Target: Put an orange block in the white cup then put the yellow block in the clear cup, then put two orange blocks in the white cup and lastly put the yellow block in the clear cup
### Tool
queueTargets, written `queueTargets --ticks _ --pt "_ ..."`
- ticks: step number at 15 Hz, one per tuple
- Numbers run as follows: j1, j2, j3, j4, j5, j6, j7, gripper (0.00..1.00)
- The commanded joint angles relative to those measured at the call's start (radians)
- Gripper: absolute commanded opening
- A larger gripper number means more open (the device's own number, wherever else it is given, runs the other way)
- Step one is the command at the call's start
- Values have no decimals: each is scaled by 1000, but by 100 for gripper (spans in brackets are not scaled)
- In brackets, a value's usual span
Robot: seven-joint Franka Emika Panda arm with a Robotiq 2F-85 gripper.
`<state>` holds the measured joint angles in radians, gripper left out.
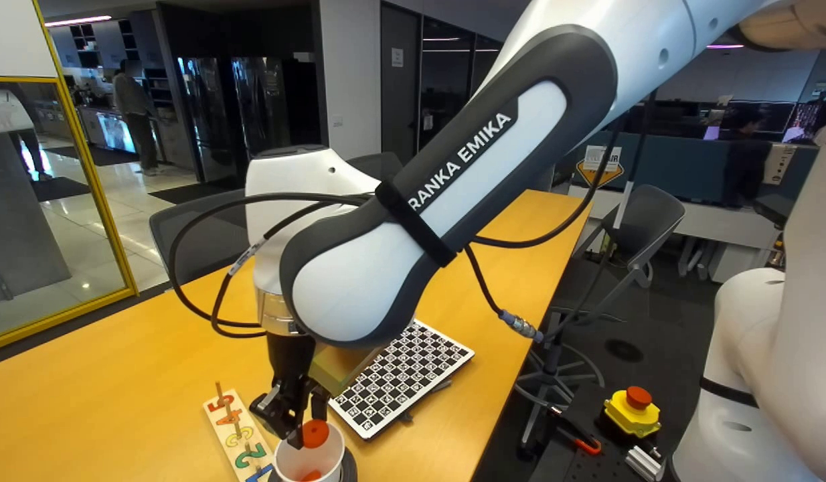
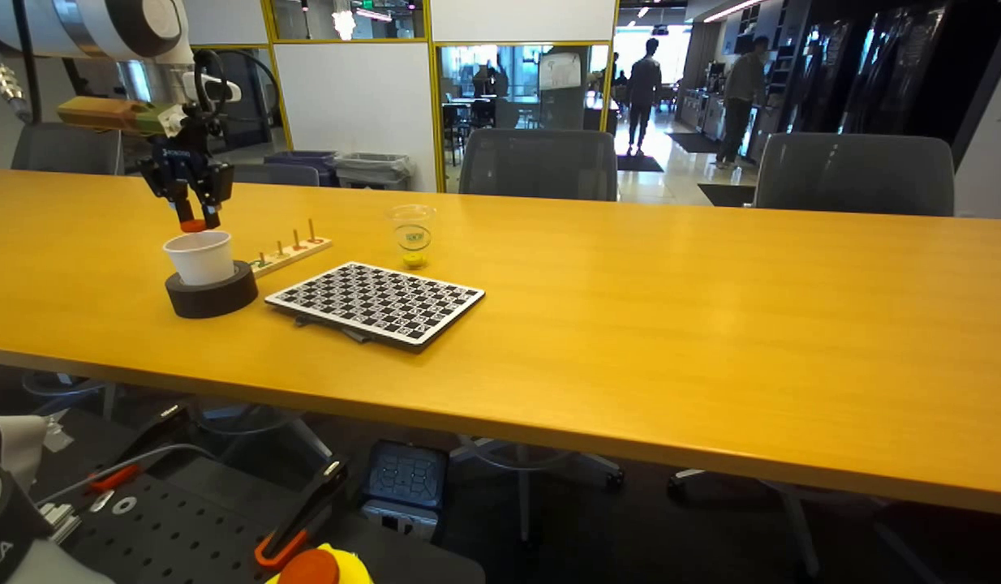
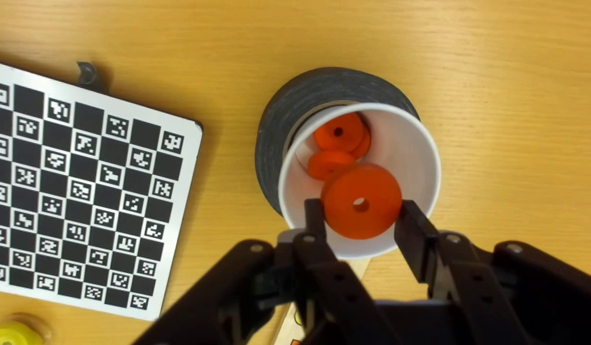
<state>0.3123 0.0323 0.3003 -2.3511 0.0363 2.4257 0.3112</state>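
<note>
Just above white cup (image 2: 200, 264), fingers (image 3: 416, 242) clasping orange block (image 3: 362, 223) — three more blocks (image 3: 326, 162) showing inside, wrist view only

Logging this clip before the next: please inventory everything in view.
orange blocks: at least three, orange, one gripped over the white cup, others inside it
white cup: one, white, standing in the tape roll
yellow block: at least one, yellow, in the clear cup
clear cup: one, transparent, near the checkered board
tape roll: one, black, on the table
checkered board: one, black and white, on the table
numbered peg board: one, wooden, near the tape roll
table: one, yellowish, beneath these
chairs: several, grey, around the table
people: several, mostly dark clothing, background
emergency stop: one, red and yellow, beside the table
robot arm: one, white and grey, above the table
gripper: one, black, shut on an orange block
</note>
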Motion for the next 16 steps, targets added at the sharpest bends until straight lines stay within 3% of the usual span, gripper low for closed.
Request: queueTargets --ticks 1,6,7,11,16 --pt "-3 -5 1 -3 49 13 -48 60" --pt "-2 -15 0 -11 42 10 -27 97" --pt "-1 -28 -1 -19 25 1 -8 100" --pt "1 -155 3 -95 -5 -57 82 100" --pt "-8 -402 0 -222 74 -190 124 100"
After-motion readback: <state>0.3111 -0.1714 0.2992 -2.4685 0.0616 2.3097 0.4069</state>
